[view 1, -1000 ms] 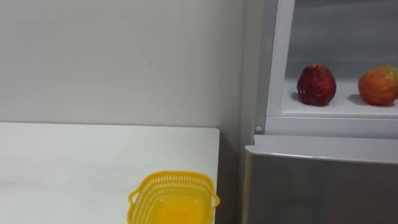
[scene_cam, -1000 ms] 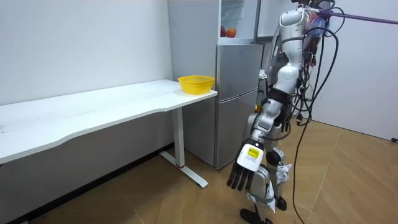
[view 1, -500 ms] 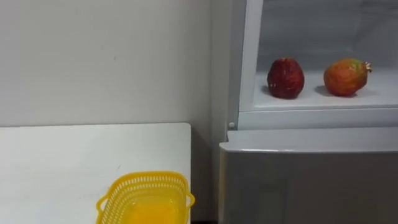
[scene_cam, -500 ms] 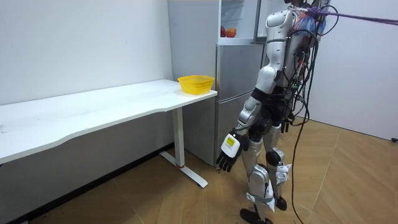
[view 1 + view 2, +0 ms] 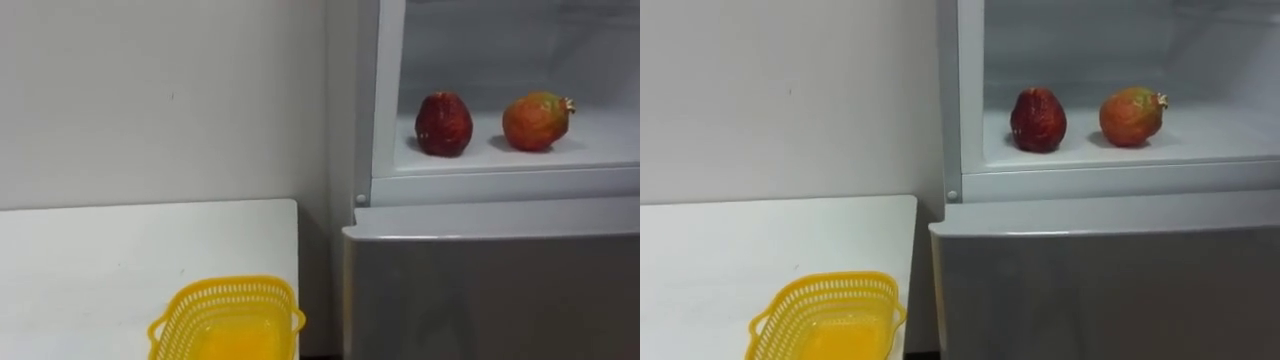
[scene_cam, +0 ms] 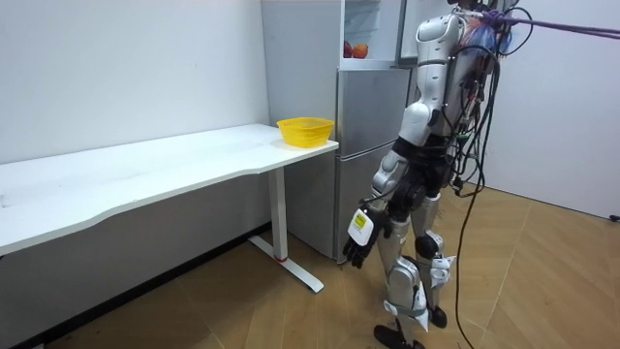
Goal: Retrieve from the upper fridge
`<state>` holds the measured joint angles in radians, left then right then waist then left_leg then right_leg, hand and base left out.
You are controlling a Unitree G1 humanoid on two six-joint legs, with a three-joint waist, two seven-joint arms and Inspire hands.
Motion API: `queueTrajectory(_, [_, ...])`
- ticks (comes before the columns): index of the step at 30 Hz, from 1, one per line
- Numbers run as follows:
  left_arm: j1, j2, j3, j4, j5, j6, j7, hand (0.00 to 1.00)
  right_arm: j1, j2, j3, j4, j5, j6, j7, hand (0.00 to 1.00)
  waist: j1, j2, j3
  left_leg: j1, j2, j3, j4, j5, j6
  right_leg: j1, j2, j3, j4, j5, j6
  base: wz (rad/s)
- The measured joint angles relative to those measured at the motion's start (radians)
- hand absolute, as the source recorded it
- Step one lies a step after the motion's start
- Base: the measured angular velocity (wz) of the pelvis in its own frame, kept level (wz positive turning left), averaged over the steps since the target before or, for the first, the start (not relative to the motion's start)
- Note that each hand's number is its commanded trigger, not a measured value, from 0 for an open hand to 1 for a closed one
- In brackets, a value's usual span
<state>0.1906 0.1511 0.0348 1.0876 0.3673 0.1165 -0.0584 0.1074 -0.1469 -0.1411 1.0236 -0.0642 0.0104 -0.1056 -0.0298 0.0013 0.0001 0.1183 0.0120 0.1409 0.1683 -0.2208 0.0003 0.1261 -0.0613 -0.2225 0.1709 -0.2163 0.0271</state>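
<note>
Two fruits sit side by side in the open upper compartment of a tall grey fridge (image 5: 490, 290), on its white shelf (image 5: 520, 160). One is a dark red, rounded fruit (image 5: 444, 124), which lies toward the robot's left. The other is an orange-red fruit with a small crown at its tip (image 5: 536, 120), which lies toward the robot's right. They are near each other but not touching, and both rest a little back from the shelf's front edge. Below the shelf, the fridge's grey lower door is closed.

Just beside the fridge, on the robot's left, a long white table (image 5: 90, 250) runs along a pale wall (image 5: 150, 100). A yellow plastic basket with a lattice wall (image 5: 230, 290) stands on the end of the table nearest the fridge, close to the corner, with its open top facing up.

From where I stand, the robot is upright on the wood floor (image 6: 542, 281), right in front of the fridge and turned toward it. Its head is about level with the upper compartment. Its left hand (image 6: 360, 231) hangs low beside its thigh, on the room view's left of its body. The hand is well below the shelf and well apart from both fruits. Its fingers point down at the floor, loose and relaxed rather than clenched, and they hold nothing. Both fruits lie on the shelf, in the fridge's upper part.
</note>
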Motion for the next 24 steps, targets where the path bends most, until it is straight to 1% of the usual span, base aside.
queueTrajectory(1, [0.003, 0.000, 0.000, -0.004, 0.000, -0.006, -0.001, 0.00, 0.006, 0.001, 0.000, -0.043, 0.004, -0.009, -0.003, 0.00, -0.004, 0.004, -0.0026, -0.003, 0.001, 0.001, 0.001, 0.000, 0.000, -0.005, 0.001, 0.001, 0.001, 0.001, -0.001, 0.00])
queueTrajectory(2, [0.005, 0.000, 0.000, -0.009, -0.001, -0.008, -0.001, 0.00, 0.012, 0.002, 0.000, -0.074, 0.004, -0.011, -0.003, 0.00, -0.007, 0.004, -0.0033, -0.002, 0.002, 0.003, 0.001, 0.000, 0.000, -0.007, 0.001, 0.002, 0.000, 0.002, -0.001, -0.03])
queueTrajectory(3, [0.005, -0.001, 0.000, -0.008, -0.001, -0.014, -0.001, 0.00, 0.025, 0.002, -0.001, -0.139, -0.003, -0.018, -0.005, 0.00, -0.015, 0.004, -0.0038, -0.003, 0.002, 0.007, 0.000, 0.000, 0.000, -0.009, 0.001, 0.005, 0.001, 0.002, -0.001, -0.08])
queueTrajectory(5, [0.007, -0.004, 0.000, -0.007, 0.000, -0.016, -0.001, 0.00, 0.056, 0.006, -0.004, -0.264, -0.020, -0.025, -0.016, 0.00, -0.023, 0.015, -0.0052, -0.003, 0.004, 0.023, -0.001, 0.000, 0.000, -0.013, 0.003, 0.016, 0.003, 0.002, -0.001, -0.17])
queueTrajectory(7, [0.002, -0.004, 0.001, -0.007, -0.002, -0.031, 0.008, 0.00, 0.101, 0.027, -0.001, -0.471, -0.050, -0.032, -0.045, 0.00, -0.028, 0.023, -0.0050, -0.005, 0.007, 0.047, 0.000, 0.000, 0.000, -0.030, 0.003, 0.033, 0.017, 0.001, -0.003, -0.27])
queueTrajectory(8, [-0.001, -0.004, 0.000, -0.007, -0.002, -0.037, 0.009, 0.00, 0.118, 0.031, 0.005, -0.533, -0.052, -0.035, -0.050, 0.00, -0.029, 0.023, -0.0050, -0.004, 0.008, 0.048, -0.001, 0.000, -0.001, -0.032, 0.003, 0.034, 0.018, 0.001, -0.003, -0.17])
queueTrajectory(10, [-0.003, -0.004, -0.016, -0.008, -0.003, -0.060, 0.015, 0.00, 0.190, 0.033, 0.040, -0.775, -0.080, -0.045, -0.077, 0.00, -0.032, 0.021, -0.0046, -0.006, 0.008, 0.057, -0.003, 0.000, -0.001, -0.039, 0.006, 0.043, 0.017, 0.002, -0.004, -0.12])
queueTrajectory(11, [-0.003, -0.004, -0.022, -0.008, -0.004, -0.062, 0.021, 0.00, 0.201, 0.035, 0.045, -0.833, -0.089, -0.047, -0.081, 0.00, -0.036, 0.021, -0.0044, -0.006, 0.009, 0.061, -0.003, 0.000, -0.001, -0.040, 0.006, 0.044, 0.016, 0.002, -0.004, -0.13])
queueTrajectory(12, [-0.005, -0.004, -0.027, -0.008, -0.007, -0.064, 0.036, 0.00, 0.209, 0.039, 0.056, -0.922, -0.095, -0.060, -0.095, 0.00, -0.048, 0.020, -0.0041, -0.006, 0.009, 0.064, -0.003, 0.000, -0.001, -0.041, 0.006, 0.049, 0.017, 0.002, -0.004, -0.15])
queueTrajectory(13, [-0.005, -0.003, -0.040, -0.007, -0.010, -0.065, 0.050, 0.00, 0.209, 0.039, 0.064, -0.991, -0.095, -0.068, -0.111, 0.00, -0.051, 0.018, -0.0039, -0.006, 0.009, 0.073, -0.004, 0.000, -0.001, -0.044, 0.007, 0.059, 0.018, 0.003, -0.004, -0.17])
queueTrajectory(15, [-0.007, 0.001, -0.058, -0.007, -0.011, -0.073, 0.056, 0.00, 0.208, 0.039, 0.071, -1.096, -0.101, -0.068, -0.131, 0.00, -0.050, 0.017, -0.0047, -0.010, 0.011, 0.086, -0.004, 0.000, -0.001, -0.056, 0.010, 0.074, 0.020, 0.004, -0.005, -0.21])
queueTrajectory(16, [-0.009, 0.004, -0.062, -0.006, -0.011, -0.075, 0.056, 0.00, 0.207, 0.039, 0.079, -1.151, -0.119, -0.082, -0.147, 0.00, -0.048, 0.022, -0.0054, -0.011, 0.013, 0.101, -0.004, 0.000, -0.001, -0.059, 0.013, 0.082, 0.015, 0.010, -0.006, -0.22])
queueTrajectory(17, [-0.009, 0.004, -0.062, -0.006, -0.012, -0.076, 0.057, 0.00, 0.208, 0.038, 0.084, -1.172, -0.128, -0.090, -0.156, 0.00, -0.047, 0.022, -0.0048, -0.011, 0.014, 0.103, -0.004, 0.000, -0.001, -0.059, 0.014, 0.082, 0.014, 0.012, -0.007, -0.15])
queueTrajectory(19, [-0.007, 0.006, -0.081, 0.005, -0.013, -0.085, 0.071, 0.00, 0.210, 0.037, 0.109, -1.224, -0.138, -0.120, -0.186, 0.00, -0.047, 0.022, -0.0035, -0.011, 0.015, 0.106, -0.004, 0.000, -0.001, -0.059, 0.014, 0.082, 0.015, 0.014, -0.007, -0.03])
queueTrajectory(21, [-0.019, 0.010, -0.098, 0.015, -0.013, -0.087, 0.071, 0.00, 0.208, 0.037, 0.128, -1.251, -0.139, -0.121, -0.199, 0.00, -0.046, 0.023, -0.0039, -0.016, 0.015, 0.107, -0.004, 0.000, -0.001, -0.061, 0.014, 0.081, 0.018, 0.014, -0.007, 0.00])
queueTrajectory(23, [-0.019, 0.010, -0.103, 0.028, -0.016, -0.095, 0.071, 0.00, 0.207, 0.037, 0.138, -1.270, -0.140, -0.121, -0.211, 0.00, -0.043, 0.025, -0.0047, -0.021, 0.015, 0.108, -0.004, 0.000, -0.001, -0.069, 0.014, 0.081, 0.022, 0.015, -0.006, -0.02])
queueTrajectory(24, [-0.024, 0.013, -0.110, 0.042, -0.016, -0.097, 0.069, 0.00, 0.205, 0.036, 0.144, -1.282, -0.152, -0.121, -0.216, 0.00, -0.040, 0.025, -0.0035, -0.022, 0.016, 0.110, -0.004, 0.000, -0.001, -0.076, 0.014, 0.083, 0.031, 0.015, -0.006, -0.04])
